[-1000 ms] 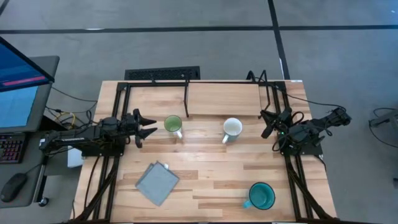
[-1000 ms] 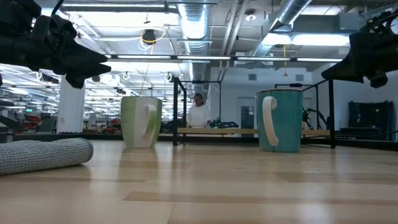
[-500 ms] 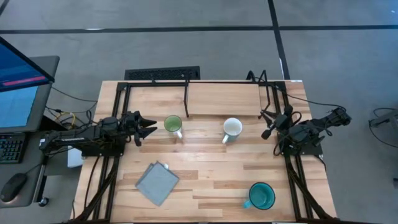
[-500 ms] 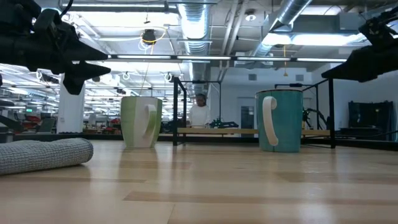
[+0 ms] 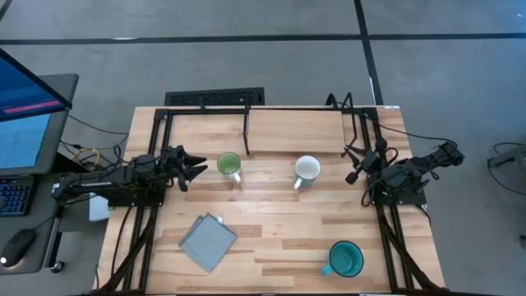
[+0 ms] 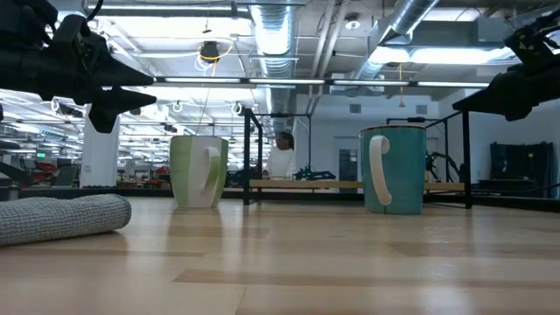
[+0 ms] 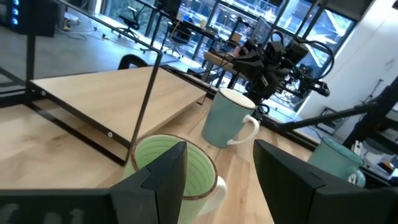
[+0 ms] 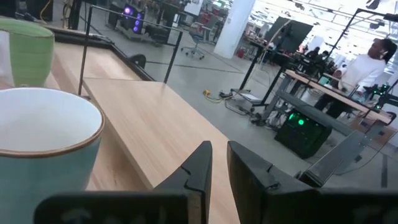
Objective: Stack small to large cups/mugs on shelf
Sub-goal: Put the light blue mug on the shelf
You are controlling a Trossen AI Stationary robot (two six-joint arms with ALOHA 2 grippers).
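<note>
Three mugs stand upright on their bases on the tabletop: a light green one (image 5: 228, 165), a white one (image 5: 306, 170) and a larger teal one (image 5: 345, 259) near the front right. The shelf (image 5: 296, 127) spans the table's far part on black legs. My left gripper (image 5: 194, 170) hovers level just left of the green mug (image 7: 180, 171), open, with nothing between its fingers. My right gripper (image 5: 355, 169) hovers right of the white mug (image 8: 43, 143), its fingers together but for a narrow slit, holding nothing.
A folded grey cloth (image 5: 207, 241) lies at the front left of the table. The shelf's thin black legs (image 5: 246, 131) stand just behind the green mug. A person (image 6: 282, 157) shows far off in the room beyond the table.
Both grippers have rolled about the line they point along while staying in place. The mugs and the cloth have kept still.
</note>
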